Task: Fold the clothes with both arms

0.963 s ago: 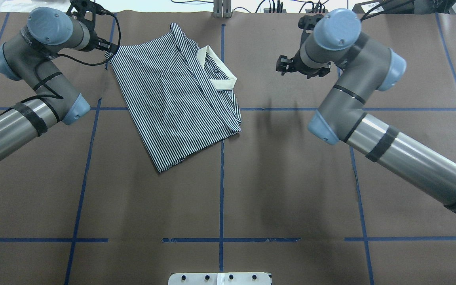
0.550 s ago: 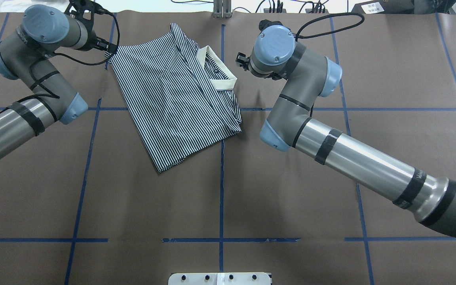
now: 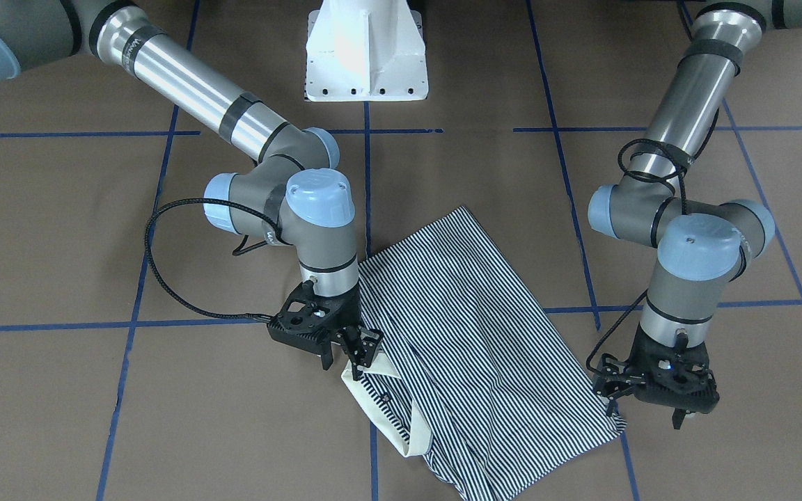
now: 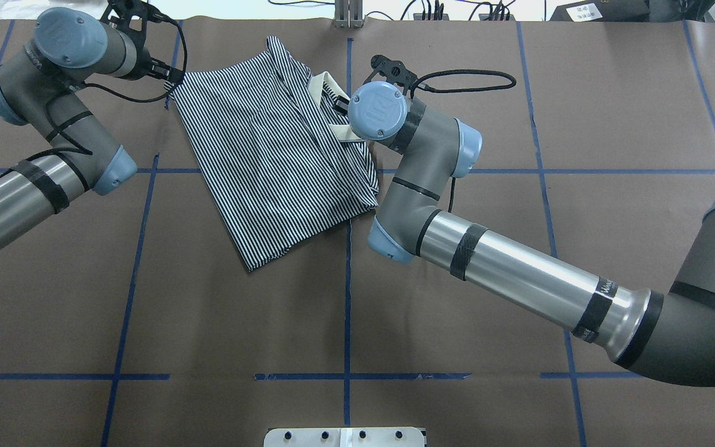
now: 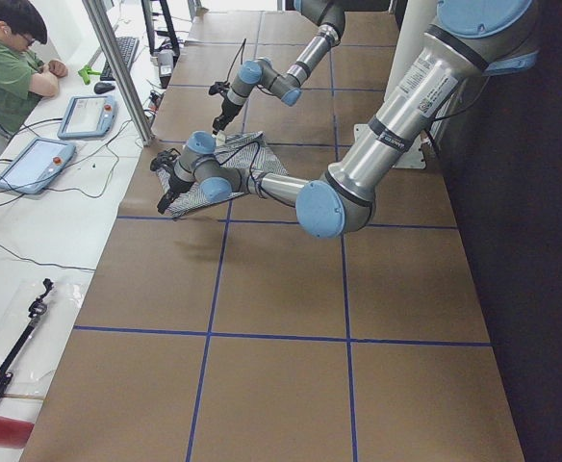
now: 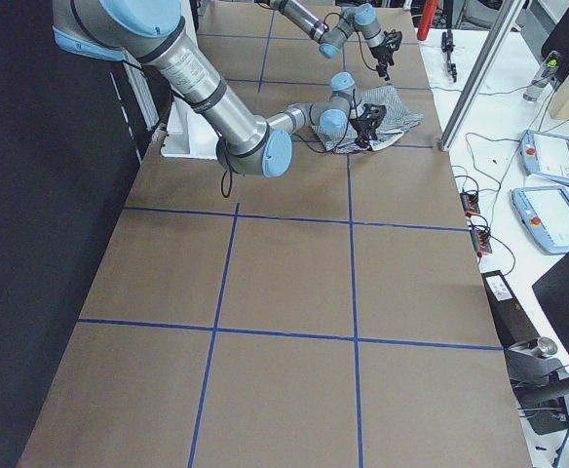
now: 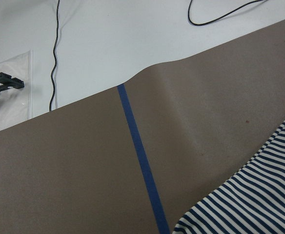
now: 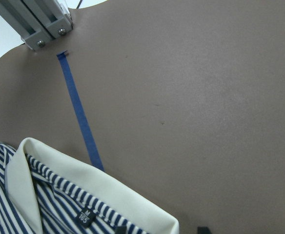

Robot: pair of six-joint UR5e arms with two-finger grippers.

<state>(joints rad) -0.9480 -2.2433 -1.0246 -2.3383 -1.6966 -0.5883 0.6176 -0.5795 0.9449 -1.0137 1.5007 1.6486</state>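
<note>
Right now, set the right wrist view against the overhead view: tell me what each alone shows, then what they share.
Only the right wrist view shows the small dark neck label inside the collar; it is not visible from above. Only the overhead view shows the whole striped shirt, the left arm, the right arm, and the left gripper by the shirt's far left corner. Both show the cream collar, a blue tape line, the brown table cover and the metal post at the table's far edge.
</note>
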